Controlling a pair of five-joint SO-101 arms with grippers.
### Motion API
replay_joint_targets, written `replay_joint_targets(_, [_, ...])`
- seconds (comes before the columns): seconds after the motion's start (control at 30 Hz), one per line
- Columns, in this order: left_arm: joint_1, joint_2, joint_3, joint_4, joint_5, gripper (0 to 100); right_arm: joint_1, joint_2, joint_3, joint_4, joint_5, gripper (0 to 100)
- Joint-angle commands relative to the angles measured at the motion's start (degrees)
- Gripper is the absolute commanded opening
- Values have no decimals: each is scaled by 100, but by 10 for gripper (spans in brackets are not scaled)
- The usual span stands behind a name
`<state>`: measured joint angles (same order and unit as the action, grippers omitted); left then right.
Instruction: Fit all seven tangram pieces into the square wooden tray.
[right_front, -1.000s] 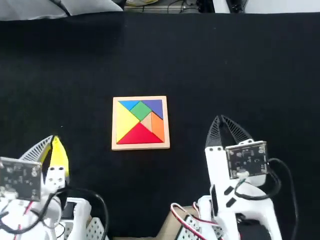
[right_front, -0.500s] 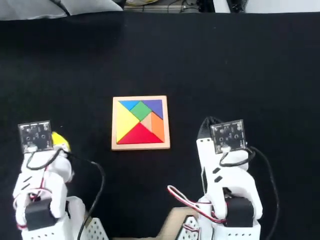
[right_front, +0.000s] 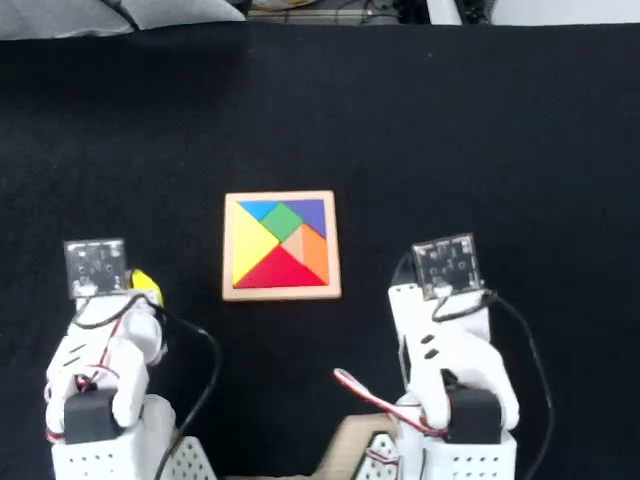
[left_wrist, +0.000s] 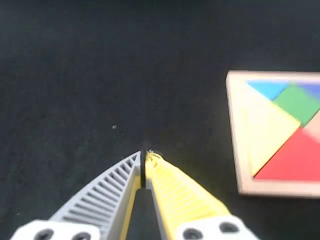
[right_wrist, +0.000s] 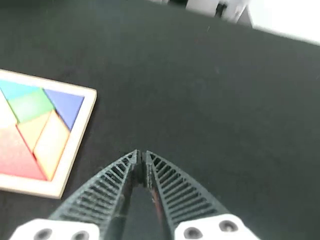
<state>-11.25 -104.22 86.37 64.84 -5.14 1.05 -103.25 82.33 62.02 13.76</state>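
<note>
Tray: square wooden tray (right_front: 281, 294), pale rim, flat on the black table cover (right_front: 450, 130).
Fill: all seven pieces seated inside the tray, edges flush, no gaps seen.
Left and near edges: yellow large triangle (right_front: 247, 245) along the tray's left edge; red large triangle (right_front: 283, 270) along its near edge.
Far edge: green square (right_front: 285, 220), light blue triangle (right_front: 259, 209) to its left, dark blue triangle (right_front: 312, 213) in the far right corner.
Right and centre: orange parallelogram (right_front: 315, 255) by the right edge; tan small triangle (right_front: 293, 242) at the centre (paler than the orange beside it).
Left: left gripper (left_wrist: 144, 159), one grey finger and one yellow, tips pressed together on nothing, off the tray's left side and apart from it.
Right: right gripper (right_wrist: 141, 156), black ribbed fingers, tips together with nothing between, off the tray's right side and apart from it.
</note>
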Motion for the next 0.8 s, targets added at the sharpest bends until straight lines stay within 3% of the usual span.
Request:
replay_joint_targets(0.0, [277,-44,145,-88,-273,30,53,-514,48,-149,-62,11])
replay_joint_targets(0.23, [321,-35,470,343,-264,33,53,-514,734,-149,-26,11])
replay_joint_targets(0.43, [374,0,1095,-97,-290,34,70,-497,1429,-141,-9,15])
replay_joint_targets(0.6, [136,-9,1103,651,-290,30,105,-505,1420,-79,-53,12])
replay_joint_targets(0.77, [-488,-9,1103,791,-264,30,88,-505,1420,1011,-53,14])
